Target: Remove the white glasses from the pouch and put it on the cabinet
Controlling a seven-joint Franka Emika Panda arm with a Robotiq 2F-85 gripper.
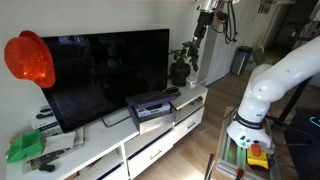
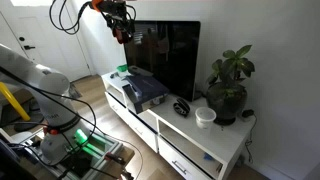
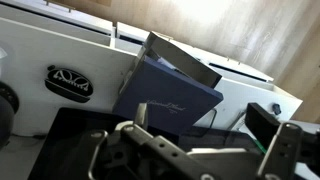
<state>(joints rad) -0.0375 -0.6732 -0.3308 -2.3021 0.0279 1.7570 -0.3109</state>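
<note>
The long white cabinet (image 1: 150, 146) (image 2: 200, 142) carries a television in both exterior views. A small black pouch (image 2: 181, 107) with a white pattern lies on the cabinet top beside the dark blue cardboard box. The pouch also shows in the wrist view (image 3: 68, 82) and in an exterior view (image 1: 172, 92). No white glasses show; I cannot tell whether they are inside the pouch. My gripper (image 2: 122, 30) (image 1: 205, 14) hangs high above the cabinet, over the box. In the wrist view my gripper (image 3: 205, 130) is open and empty, with the box (image 3: 170, 90) below it.
The television (image 1: 105, 70) stands along the cabinet's back. A potted plant (image 2: 228, 90) and a white cup (image 2: 205, 117) stand at one end, green items (image 1: 25, 147) at the other. A red object (image 1: 28, 58) hangs beside the screen. Cables lie next to the box.
</note>
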